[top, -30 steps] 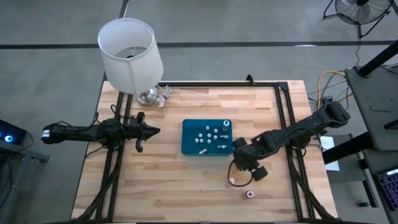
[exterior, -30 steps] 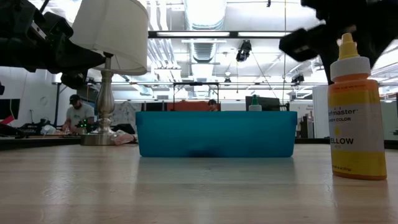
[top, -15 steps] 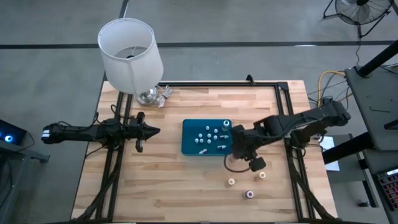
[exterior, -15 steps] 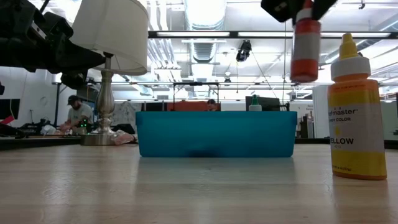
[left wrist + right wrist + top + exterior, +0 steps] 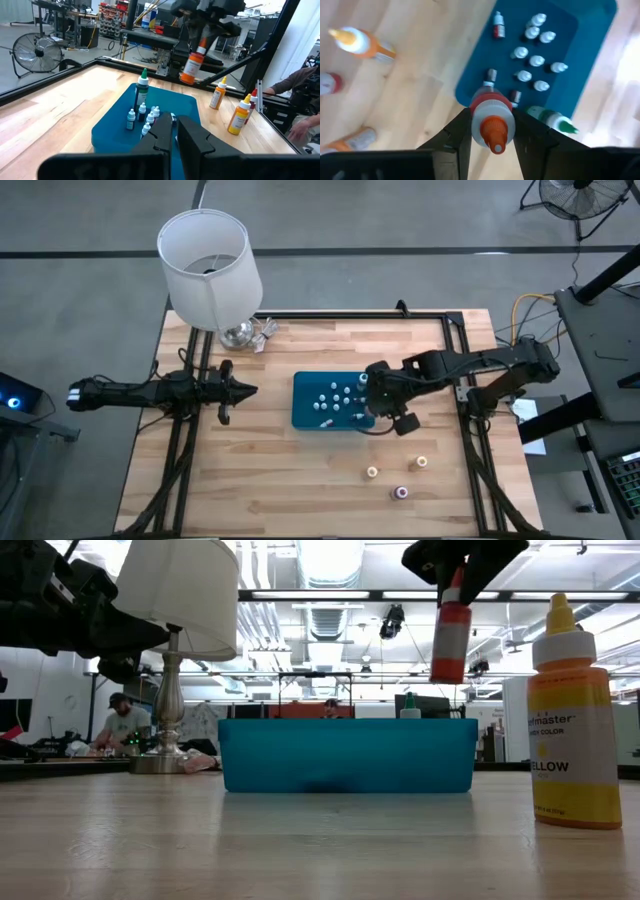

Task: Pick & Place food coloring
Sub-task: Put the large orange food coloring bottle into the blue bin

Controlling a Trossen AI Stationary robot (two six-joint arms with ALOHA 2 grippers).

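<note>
My right gripper (image 5: 384,396) hangs over the right rim of the blue tray (image 5: 301,416), shut on an orange food coloring bottle (image 5: 451,632). The tray holds several small white-capped bottles (image 5: 536,60) and a taller green-topped one (image 5: 143,90). Three more food coloring bottles stand on the table near the tray's right side: one yellow (image 5: 573,720), one orange (image 5: 239,115) and one red-tipped (image 5: 254,97). My left gripper (image 5: 238,390) waits shut, to the left of the tray. My right gripper pinches the orange bottle by its white cap and neck (image 5: 490,107), one finger (image 5: 459,131) on each side. The fingers come from above, pointing down. The bottle hangs nearly upright below them, lifted clear of the table and above the tray's rim (image 5: 440,722).
A table lamp with a white shade (image 5: 210,265) stands at the far left corner, with its bundled cord (image 5: 264,332) at its base. Black rails (image 5: 452,350) frame the table. A person sits beyond the table (image 5: 121,724); an arm shows past the right edge (image 5: 295,85).
My right gripper has risen from the table near the standing bottles and moved toward the tray, up and to the far left, carrying the orange bottle. The bottle has been lifted clear of the table and now hangs by the tray's right rim.
</note>
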